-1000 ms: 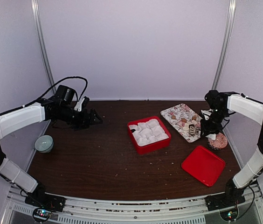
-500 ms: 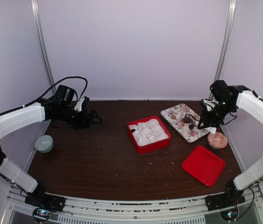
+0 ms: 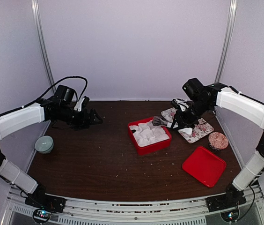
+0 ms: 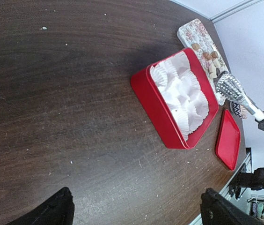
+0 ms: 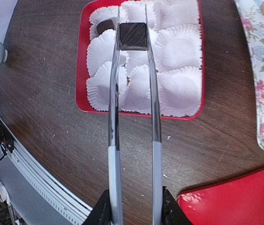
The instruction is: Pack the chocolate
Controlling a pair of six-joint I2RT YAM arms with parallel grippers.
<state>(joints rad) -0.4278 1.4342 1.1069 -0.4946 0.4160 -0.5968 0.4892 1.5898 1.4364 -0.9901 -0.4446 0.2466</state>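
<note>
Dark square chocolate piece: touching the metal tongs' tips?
Touching. The right wrist view shows the dark square chocolate piece pinched between both tips of the metal tongs, with no gap on either side.

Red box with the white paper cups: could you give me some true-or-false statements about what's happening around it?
1. The right gripper holds tongs that pinch a dark square chocolate above the red box. True.
2. Every paper cup is filled. False: only one cup holds a piece; the others visible look empty.
3. The left gripper is carrying a chocolate. False: it is open and empty, away from the box.
4. The red lid lies on the table, apart from the box. True.
</note>
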